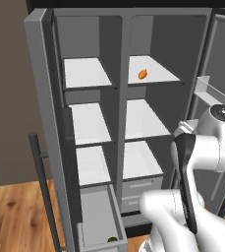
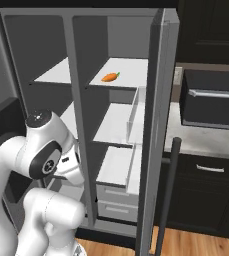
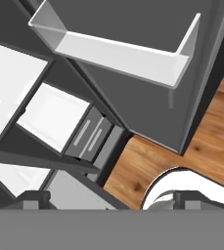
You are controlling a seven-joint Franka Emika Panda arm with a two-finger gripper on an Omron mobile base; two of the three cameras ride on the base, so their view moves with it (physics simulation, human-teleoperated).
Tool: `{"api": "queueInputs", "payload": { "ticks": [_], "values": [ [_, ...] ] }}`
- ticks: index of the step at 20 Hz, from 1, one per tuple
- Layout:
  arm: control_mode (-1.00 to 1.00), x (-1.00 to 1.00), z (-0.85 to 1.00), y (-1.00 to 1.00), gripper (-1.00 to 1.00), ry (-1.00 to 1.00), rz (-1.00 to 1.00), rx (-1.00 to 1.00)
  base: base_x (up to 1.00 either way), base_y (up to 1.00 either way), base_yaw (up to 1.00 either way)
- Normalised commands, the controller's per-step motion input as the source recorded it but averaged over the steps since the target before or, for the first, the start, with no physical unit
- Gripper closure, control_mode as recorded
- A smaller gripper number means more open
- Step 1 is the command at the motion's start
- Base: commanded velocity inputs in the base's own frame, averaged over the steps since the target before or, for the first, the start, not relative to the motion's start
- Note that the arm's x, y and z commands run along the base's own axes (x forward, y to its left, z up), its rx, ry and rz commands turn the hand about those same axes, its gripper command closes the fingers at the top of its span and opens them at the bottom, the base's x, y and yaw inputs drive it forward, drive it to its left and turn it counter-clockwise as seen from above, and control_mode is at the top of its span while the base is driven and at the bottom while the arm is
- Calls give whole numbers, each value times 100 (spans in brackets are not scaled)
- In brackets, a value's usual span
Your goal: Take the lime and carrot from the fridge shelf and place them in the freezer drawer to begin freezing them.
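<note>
Left to right in the left base view. Lower left: freezer drawer (image 1: pixel 97 216) pulled out, a deep grey box, smooth walls. The lime (image 1: pixel 112 239), a small dark green ball, sits at its front right corner, so I judge that half done.

Upper centre: carrot (image 1: pixel 142 74) lies alone on the fridge shelf (image 1: pixel 158 69), a flat matte white panel at the top of the right column. It's a bright orange stub, tapered; in the right base view its long axis runs roughly across the shelf, with a green tip toward frame right.

Right side: the arm is folded low, wrist at mid-right of frame. The pincer (image 3: pixel 106 197) has its two dark tips at the bottom edge of the hand view, spread wide with nothing between them. That camera looks down past a white door bin at the wood floor and the pale drawers.

Key relation: carrot is well above and to the left of the wrist, further into the fridge. Next move, I reckon, is up and in, jaws turned across the carrot's short axis.
</note>
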Motion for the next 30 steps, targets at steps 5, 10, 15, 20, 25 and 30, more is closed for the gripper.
{"api": "queueInputs", "payload": {
  "ticks": [5, 10, 15, 20, 25, 30],
  "values": [
    [-100, 28, 54, 0, -100, -11, 4, 0, 0, 0, 0],
    [-100, 56, 76, 4, -100, -16, 8, 0, 0, 0, 0],
    [-100, 52, 63, 4, -100, -11, 9, 0, 0, 0, 0],
    [-100, 55, 35, 6, -100, -5, 10, 0, 0, 0, 0],
    [-100, 54, 16, 2, -100, 0, 12, 0, 0, 0, 0],
    [-100, 56, 22, 5, -100, 0, 11, -1, 0, 0, 0]
  ]
}}
